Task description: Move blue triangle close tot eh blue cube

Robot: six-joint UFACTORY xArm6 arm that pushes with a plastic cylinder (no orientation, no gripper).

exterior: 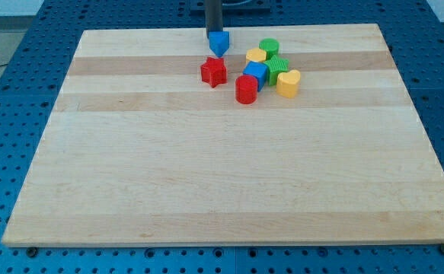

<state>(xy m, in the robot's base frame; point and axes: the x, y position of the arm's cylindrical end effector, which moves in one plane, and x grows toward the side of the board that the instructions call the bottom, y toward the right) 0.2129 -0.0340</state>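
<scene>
The blue triangle (219, 43) lies near the board's top edge, left of the block cluster. My tip (213, 32) stands right behind it on its upper left, touching or nearly touching it. The blue cube (255, 74) sits in the cluster to the lower right of the triangle, a short gap away. A red star (214, 71) lies just below the triangle.
Around the blue cube are a red cylinder (246, 89), a yellow heart (288, 83), a green block (277, 68), a yellow block (257, 55) and a green cylinder (269, 47). The wooden board (206, 167) lies on a blue perforated table.
</scene>
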